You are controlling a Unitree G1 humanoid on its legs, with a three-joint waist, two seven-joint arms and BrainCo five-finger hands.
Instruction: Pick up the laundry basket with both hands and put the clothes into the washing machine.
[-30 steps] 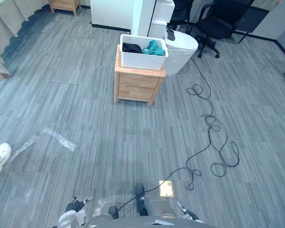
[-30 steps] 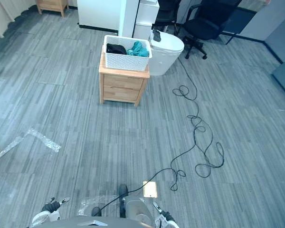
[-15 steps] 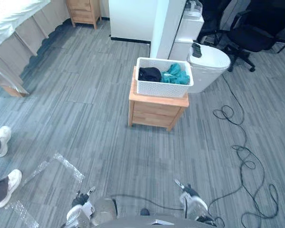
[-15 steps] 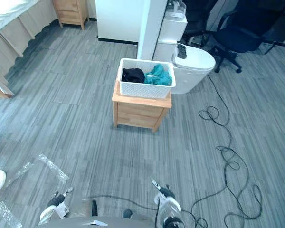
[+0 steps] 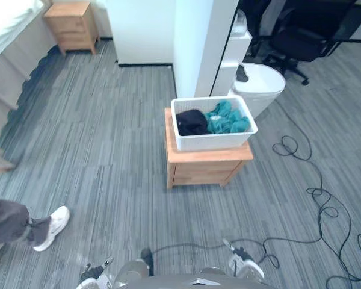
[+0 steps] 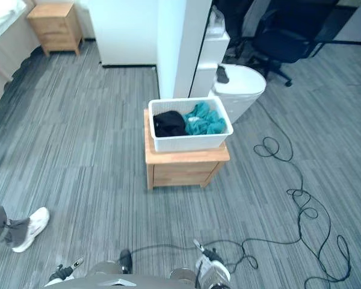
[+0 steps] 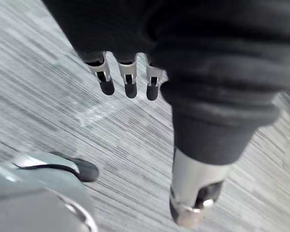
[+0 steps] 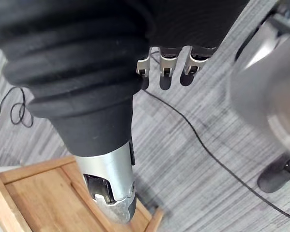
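Standing well back from its goal, the robot has the white laundry basket in front of it, on top of a low wooden nightstand. I judge this height is chosen on purpose, so that both hands can come to the two short walls of the basket without a deep bend. Inside lie a black garment and, beside it, a teal garment, both below or level with the rim.

Just behind the nightstand stands a white round-topped toilet. It is not the washing machine of the task, and has a small dark object lying on its lid. That is probably the grey box seen earlier at the far right, which means, in my view, a longer carry after the lift.

The left hand hangs low over the grey floor with the fingers straight and relaxed and the thumb apart. It holds nothing and touches nothing. The right hand hangs the same way on the other side, fingers loose and spread from the thumb, also with nothing in it. Both are well apart from the basket, so the pick-up is not yet begun and the approach must come first.

At the left side a person's leg with a white shoe stands on the floor, away from the path
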